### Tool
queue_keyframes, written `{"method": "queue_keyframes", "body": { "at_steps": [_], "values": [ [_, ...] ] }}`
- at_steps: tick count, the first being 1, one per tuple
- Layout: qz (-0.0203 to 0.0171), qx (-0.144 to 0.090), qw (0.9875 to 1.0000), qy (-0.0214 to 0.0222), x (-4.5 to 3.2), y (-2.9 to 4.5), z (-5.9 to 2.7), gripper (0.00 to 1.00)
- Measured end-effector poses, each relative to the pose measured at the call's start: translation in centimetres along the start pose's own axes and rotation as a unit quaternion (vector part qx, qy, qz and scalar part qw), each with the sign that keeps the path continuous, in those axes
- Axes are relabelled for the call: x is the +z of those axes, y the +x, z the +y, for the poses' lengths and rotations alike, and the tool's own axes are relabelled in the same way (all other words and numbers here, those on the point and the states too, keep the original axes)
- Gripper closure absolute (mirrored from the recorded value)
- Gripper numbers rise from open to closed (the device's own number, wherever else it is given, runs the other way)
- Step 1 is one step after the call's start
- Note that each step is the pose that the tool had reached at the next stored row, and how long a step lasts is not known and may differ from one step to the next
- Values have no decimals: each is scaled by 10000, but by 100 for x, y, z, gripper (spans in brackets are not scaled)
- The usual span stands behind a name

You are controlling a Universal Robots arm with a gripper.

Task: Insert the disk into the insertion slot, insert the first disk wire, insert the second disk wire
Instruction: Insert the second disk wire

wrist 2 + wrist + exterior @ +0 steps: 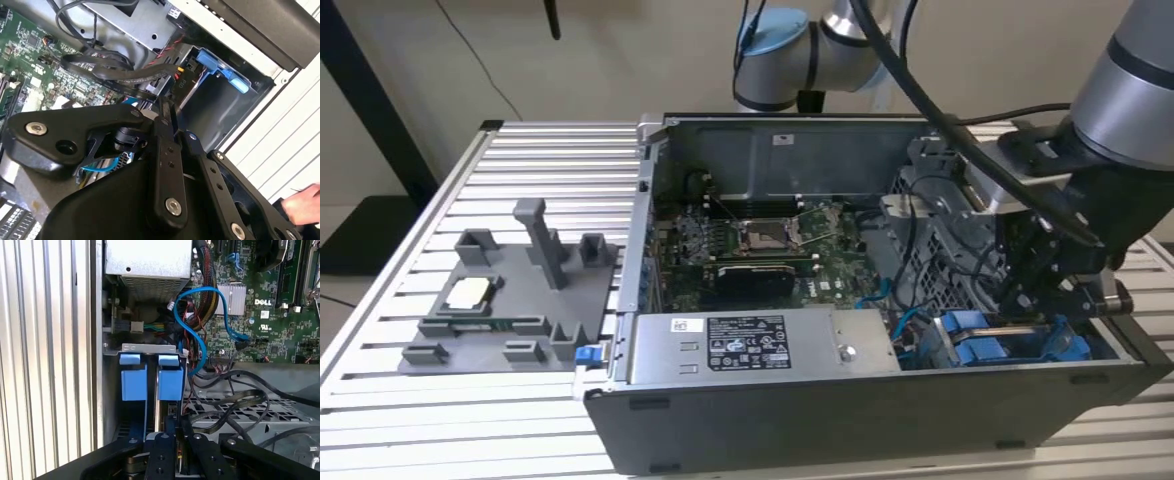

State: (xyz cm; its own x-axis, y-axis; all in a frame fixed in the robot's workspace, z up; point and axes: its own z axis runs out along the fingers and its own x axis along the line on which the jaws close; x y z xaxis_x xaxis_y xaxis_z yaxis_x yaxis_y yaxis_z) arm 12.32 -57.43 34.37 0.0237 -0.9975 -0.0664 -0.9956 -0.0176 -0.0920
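Inside the open computer case (881,420), at its corner on the exterior view's right, the arm's black tool (1047,300) reaches down toward the insertion slot (1014,345), a narrow grey sheet-metal bay with bright blue plastic parts. In the first wrist view the slot (150,347) shows a grey metal lip with two blue tabs beneath it, and between the blue pieces stands the thin edge of the disk (167,407), seen end-on in its blue carrier, seated down in the bay. The tool (170,440) has its black fingers (161,455) drawn close together beside that edge, but whether they actually clamp the disk I cannot tell.

A light-blue cable (197,325) loops from the green motherboard (270,315) down past the slot's blue tab, and black cables (235,400) lie across the perforated metal cage beside the bay, crowding the space near the tool. In the second wrist view a flat black cable (115,72) curves just above the tool (167,125), with a blue latch piece (220,70) on the grey bay wall beyond.

The grey labelled power-supply box (747,345) sits along the case's near wall. On the slatted metal surface (480,420), at the exterior view's left, rests a grey fixture tray (507,300) right beside the case. A person's hand (302,205) shows at the edge of the second wrist view, over the slatted surface.
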Motion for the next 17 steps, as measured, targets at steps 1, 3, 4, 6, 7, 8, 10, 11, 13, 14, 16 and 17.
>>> {"method": "queue_keyframes", "body": {
  "at_steps": [1,3,4,6,7,8,10,11,13,14,16,17],
  "values": [
    [0,-1,10000,8,4,0,0,84],
    [0,-2,10000,21,11,1,1,84],
    [0,-2,10000,25,14,1,1,84],
    [0,-2,10000,35,21,2,2,84],
    [1,-3,10000,40,23,2,2,84],
    [2,-3,10000,45,25,2,2,84],
    [-1,-4,10000,52,33,2,2,84],
    [-2,-4,10000,54,39,2,3,84],
    [0,-4,10000,62,44,3,4,84],
    [0,-4,10000,65,51,4,5,84],
    [1,-5,10000,72,76,5,7,84],
    [5,-5,10000,74,88,6,8,84]
  ]
}}
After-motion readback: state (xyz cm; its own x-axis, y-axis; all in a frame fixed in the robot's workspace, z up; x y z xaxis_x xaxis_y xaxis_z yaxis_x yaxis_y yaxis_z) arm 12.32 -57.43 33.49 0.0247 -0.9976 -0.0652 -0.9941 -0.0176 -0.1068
